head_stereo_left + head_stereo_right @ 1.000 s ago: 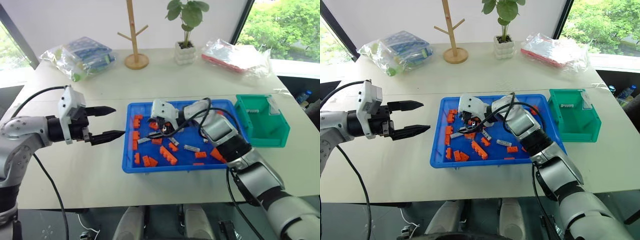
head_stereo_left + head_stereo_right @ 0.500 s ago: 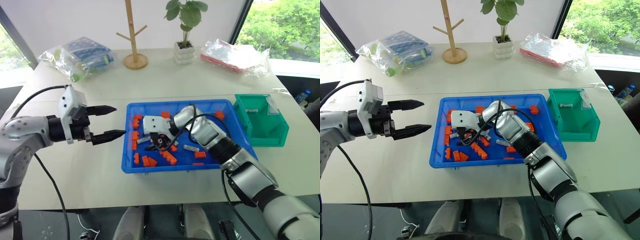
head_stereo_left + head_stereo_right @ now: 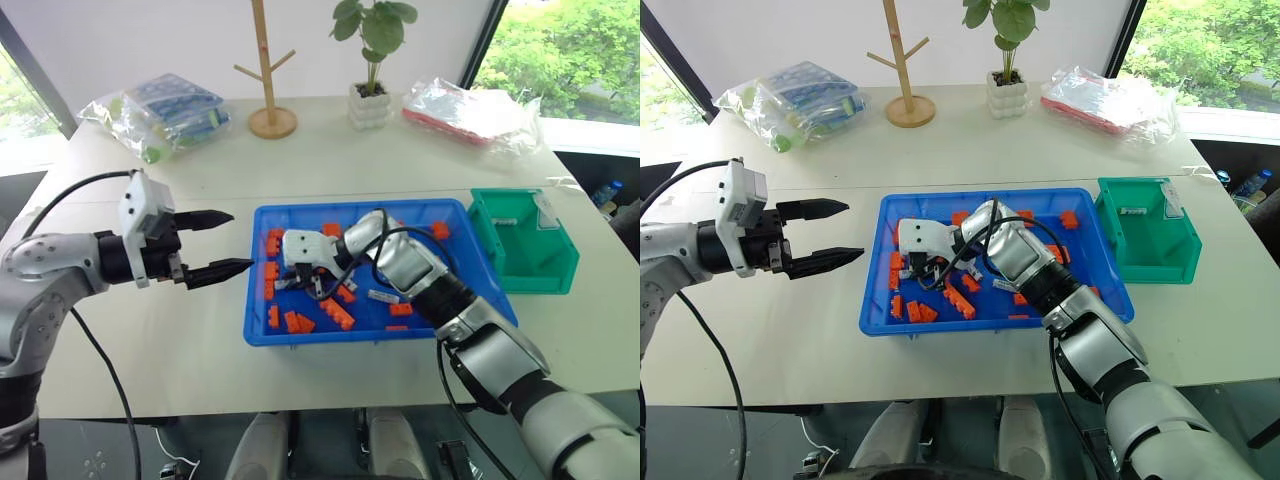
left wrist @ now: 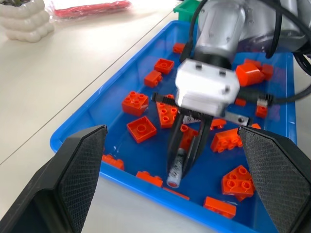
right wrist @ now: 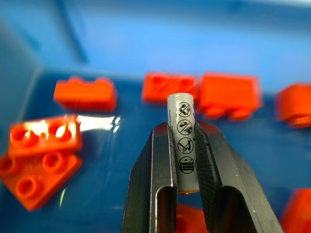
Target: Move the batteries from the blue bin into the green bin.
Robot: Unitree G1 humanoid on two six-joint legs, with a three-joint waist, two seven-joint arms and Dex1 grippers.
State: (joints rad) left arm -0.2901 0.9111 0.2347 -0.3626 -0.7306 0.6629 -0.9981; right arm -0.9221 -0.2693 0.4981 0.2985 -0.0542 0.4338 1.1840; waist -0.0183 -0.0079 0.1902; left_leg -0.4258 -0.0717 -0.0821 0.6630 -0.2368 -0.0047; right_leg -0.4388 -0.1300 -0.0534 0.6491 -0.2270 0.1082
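My right claw (image 5: 184, 145) is clamped on one battery (image 5: 183, 141), the cylinder standing lengthwise between the two black fingers with its end poking out past the tips; from the left wrist I can see it held low over the floor of the blue bin (image 3: 262, 335), toward the bin's left end, with orange bricks (image 3: 338, 316) scattered all round it. So I judge the pick made but the carry not begun: the green bin (image 3: 572, 270) sits on the bench (image 3: 150, 340) just beyond the blue bin's right end, well apart from where I am holding. Something pale already lies in the green bin, though I cannot tell whether it is a battery. At least one more battery (image 3: 383, 296) lies loose in the blue bin, just right of my claw among the bricks, so there is more to fetch after this one. My left claw (image 3: 222, 243) hangs with its fingers apart and nothing in it, over the bench just outside the blue bin's left rim.
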